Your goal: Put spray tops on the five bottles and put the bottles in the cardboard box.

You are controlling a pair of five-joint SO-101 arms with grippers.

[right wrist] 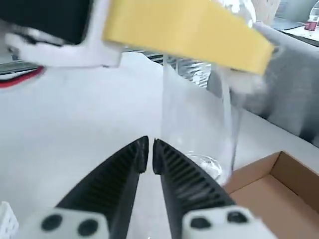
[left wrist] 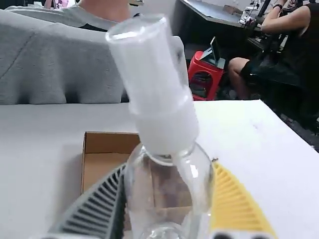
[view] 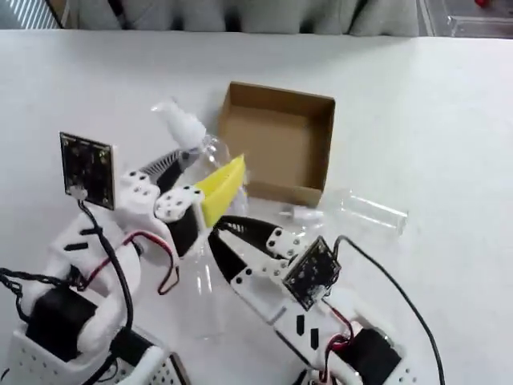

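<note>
One bottle (left wrist: 167,184), spray top (left wrist: 154,84) fitted, is clamped in the left hand (left wrist: 167,209) beside the cardboard box (view: 276,140); the right wrist view shows its base near the closed, empty right hand (right wrist: 149,149).

— What lies beyond the desk (view: 449,112)?
— A grey cloth (left wrist: 45,64) runs along part of its far edge.
— And past that?
— A red stool (left wrist: 203,75) stands on a dark floor (left wrist: 304,122), with a dark table (left wrist: 212,14) behind it.
— How is the desk lit?
— It is white and evenly lit, with soft shadows.
</note>
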